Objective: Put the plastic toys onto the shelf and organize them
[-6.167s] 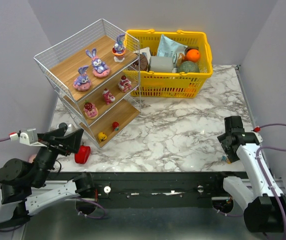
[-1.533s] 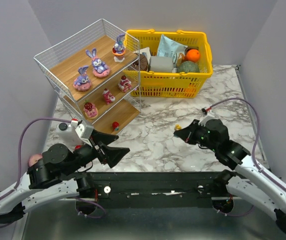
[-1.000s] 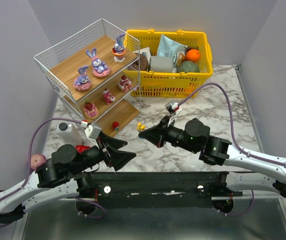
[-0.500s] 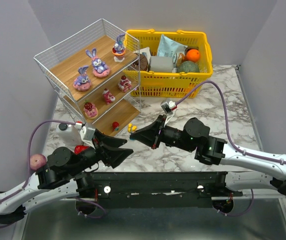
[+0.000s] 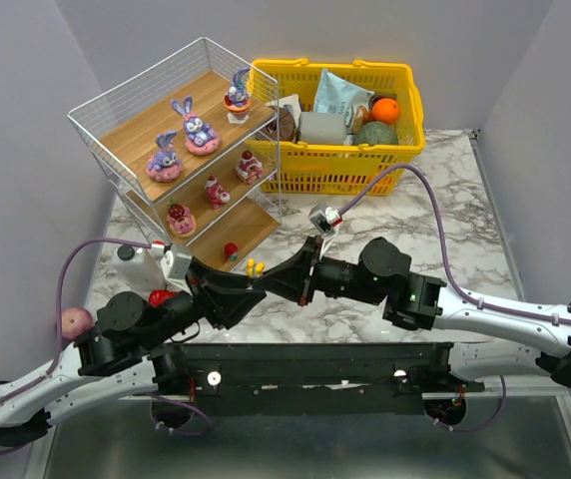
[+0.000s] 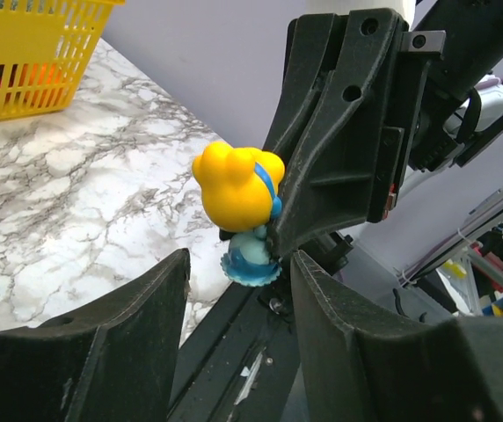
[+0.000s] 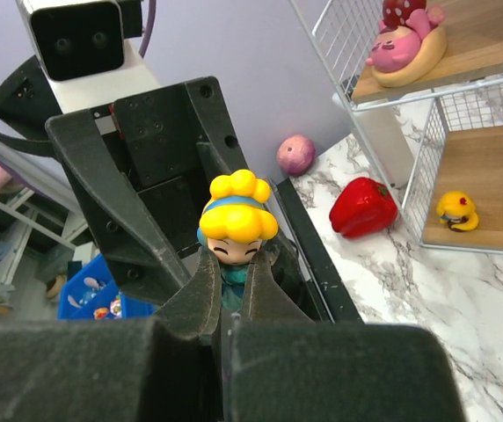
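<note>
Top view: at lower centre, the right gripper (image 5: 262,282) is clenched on a yellow-haired figurine (image 5: 253,266). It meets the left gripper (image 5: 249,292) near the shelf (image 5: 156,125).

Left wrist view: mid-frame, the figurine stands between the left gripper's parted fingers (image 6: 137,334), touching neither.

Right wrist view: at centre, the right fingers pinch its blue dress.

The right gripper (image 7: 228,286) pinches a small toy (image 7: 236,220) upright between its fingers: yellow hair, blue headband, teal dress. The left gripper (image 7: 200,237) faces it from the left, jaws apart on either side of the toy. Farther off, a red pepper (image 7: 363,207) lies on the marble table (image 7: 445,299) beside the shelf (image 7: 427,132), whose lowest board holds a yellow piece (image 7: 456,211).
</note>
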Motion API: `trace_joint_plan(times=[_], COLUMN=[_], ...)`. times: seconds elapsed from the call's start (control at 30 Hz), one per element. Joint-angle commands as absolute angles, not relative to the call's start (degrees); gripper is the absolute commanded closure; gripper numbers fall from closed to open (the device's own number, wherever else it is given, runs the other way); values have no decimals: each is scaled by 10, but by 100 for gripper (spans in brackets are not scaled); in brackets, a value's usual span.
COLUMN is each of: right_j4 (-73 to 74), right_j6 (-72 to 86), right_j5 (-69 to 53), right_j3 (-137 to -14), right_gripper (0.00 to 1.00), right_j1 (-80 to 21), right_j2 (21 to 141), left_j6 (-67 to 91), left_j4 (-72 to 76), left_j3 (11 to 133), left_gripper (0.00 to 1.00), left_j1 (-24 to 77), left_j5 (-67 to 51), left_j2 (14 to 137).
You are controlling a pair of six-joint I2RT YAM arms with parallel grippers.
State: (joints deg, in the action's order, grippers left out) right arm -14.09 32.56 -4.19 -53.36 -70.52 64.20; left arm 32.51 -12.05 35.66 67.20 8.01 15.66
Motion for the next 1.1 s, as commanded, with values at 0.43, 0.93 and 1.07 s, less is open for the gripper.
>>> trace_joint_plan(times=[0.43, 0.93, 1.07], right_j4=[-166, -115, -138], right_j6=[321, 303, 305], right_j5=[-51, 22, 11], right_j3=[-555, -591, -573], right_gripper=[91, 35, 35], right_j1=[-719, -737, -737], right_j2=[659, 671, 658], left_j6=[310, 277, 282], left_j4=[-118, -149, -155], left_j3=[360, 377, 381], left_gripper=[100, 100, 100], left_j1=[673, 674, 674], left_j5=[109, 110, 121], left_j2=[167, 185, 186])
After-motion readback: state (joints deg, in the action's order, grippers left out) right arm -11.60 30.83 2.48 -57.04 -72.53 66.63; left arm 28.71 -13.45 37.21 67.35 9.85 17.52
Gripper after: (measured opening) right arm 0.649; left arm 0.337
